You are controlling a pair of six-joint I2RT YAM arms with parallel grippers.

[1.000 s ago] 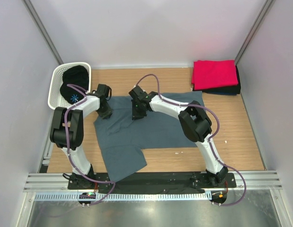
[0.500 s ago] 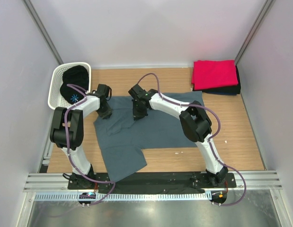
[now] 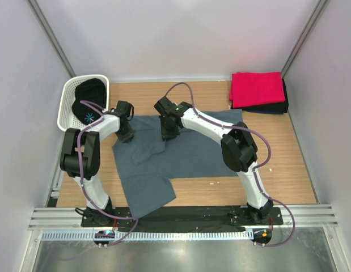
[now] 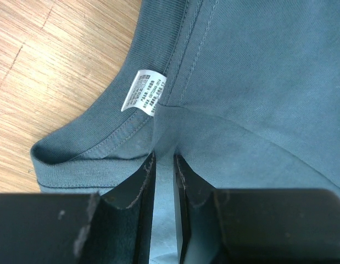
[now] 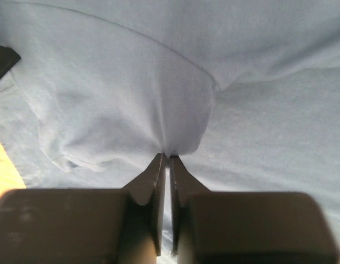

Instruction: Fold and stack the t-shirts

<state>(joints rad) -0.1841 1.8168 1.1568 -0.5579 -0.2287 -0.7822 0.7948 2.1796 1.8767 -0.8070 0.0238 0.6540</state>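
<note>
- While the slate blue-grey cloth t-shirt (image 3: 186, 156) lies spread, its collar is pinched tight by the left gripper (image 4: 164, 159).
- A fold near its far edge is clamped by the right gripper (image 5: 166, 158).

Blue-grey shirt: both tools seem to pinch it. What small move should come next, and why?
The left tool is shut on cloth by the collar label, the right tool on a tuck, and the shirt lies mostly flat. So probably keep the left still to hold the shirt, while the right alone moves its tuck a little.
</note>
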